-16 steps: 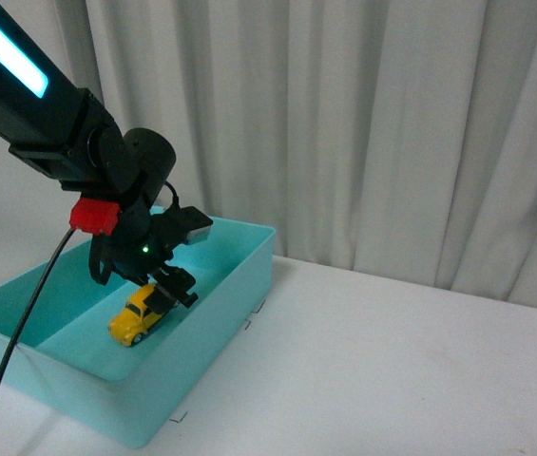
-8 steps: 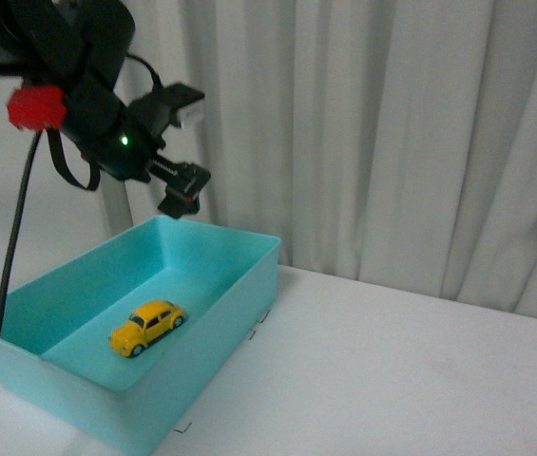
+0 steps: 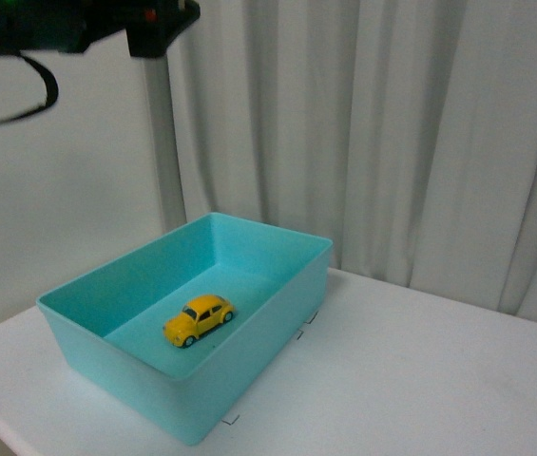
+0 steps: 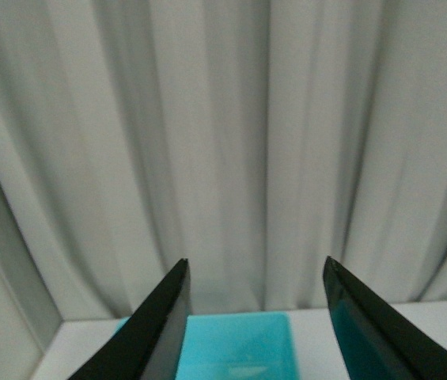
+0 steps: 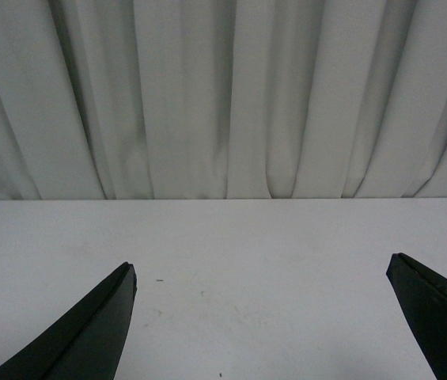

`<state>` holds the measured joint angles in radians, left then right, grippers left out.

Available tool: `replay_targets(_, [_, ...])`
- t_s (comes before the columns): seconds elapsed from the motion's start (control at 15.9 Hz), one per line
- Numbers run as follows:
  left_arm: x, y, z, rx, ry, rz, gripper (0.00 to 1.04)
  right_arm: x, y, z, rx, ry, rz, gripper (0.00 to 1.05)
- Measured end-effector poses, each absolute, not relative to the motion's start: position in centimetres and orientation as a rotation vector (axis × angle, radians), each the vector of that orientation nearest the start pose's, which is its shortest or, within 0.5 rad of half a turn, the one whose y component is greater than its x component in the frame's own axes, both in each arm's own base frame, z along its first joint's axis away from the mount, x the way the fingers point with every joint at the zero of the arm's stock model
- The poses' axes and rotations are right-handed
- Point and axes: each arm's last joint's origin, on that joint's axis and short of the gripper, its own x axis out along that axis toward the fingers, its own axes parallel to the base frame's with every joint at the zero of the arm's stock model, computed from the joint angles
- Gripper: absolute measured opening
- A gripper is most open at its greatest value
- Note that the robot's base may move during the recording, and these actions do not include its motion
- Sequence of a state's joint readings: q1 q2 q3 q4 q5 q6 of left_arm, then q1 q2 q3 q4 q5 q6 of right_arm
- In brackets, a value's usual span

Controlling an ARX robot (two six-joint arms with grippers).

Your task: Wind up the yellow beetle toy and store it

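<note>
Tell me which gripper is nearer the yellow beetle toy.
Left. The left gripper hangs open high above the teal bin where the yellow beetle toy sits. The right gripper is open over bare table, with neither bin nor toy in its view.

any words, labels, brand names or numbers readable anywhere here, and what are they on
None: no readable text in any view.
The yellow beetle toy shows no legible lettering or plate; it is too small to tell.
The teal bin has plain walls.
The small dark corner marks on the table beside the bin are tape or pen marks, not characters.
The curtain and both open grippers, left gripper and right gripper, carry no print.
</note>
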<state>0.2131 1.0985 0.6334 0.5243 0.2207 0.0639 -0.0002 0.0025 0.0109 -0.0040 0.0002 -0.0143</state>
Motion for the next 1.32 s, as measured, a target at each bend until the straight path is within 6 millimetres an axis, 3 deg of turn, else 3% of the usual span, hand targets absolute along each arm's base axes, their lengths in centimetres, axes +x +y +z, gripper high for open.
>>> replay_targets(0.13, [21.7, 3.2, 23.7, 0.016, 0.038, -0.004, 0.22, 9.7, 0.0, 16.7, -0.014, -0.004, 0.0, 0.98])
replay_targets(0.25, [19.8, 2.4, 23.0, 0.005, -0.009, 0.003, 0.02, 9.7, 0.0, 16.7, -0.015, -0.004, 0.0, 0.98])
replay_targets(0.5, [16.9, 1.2, 20.0, 0.004, 0.014, 0.003, 0.02, 9.7, 0.0, 16.7, -0.015, -0.004, 0.0, 0.98])
replay_targets(0.69, [16.0, 0.1, 19.6, 0.004, -0.002, -0.003, 0.02, 9.7, 0.0, 16.7, -0.014, -0.004, 0.0, 0.98])
replay_targets(1.32, [13.3, 0.0, 17.7, 0.004, 0.007, 0.002, 0.02, 9.7, 0.0, 16.7, -0.014, -0.005, 0.0, 0.98])
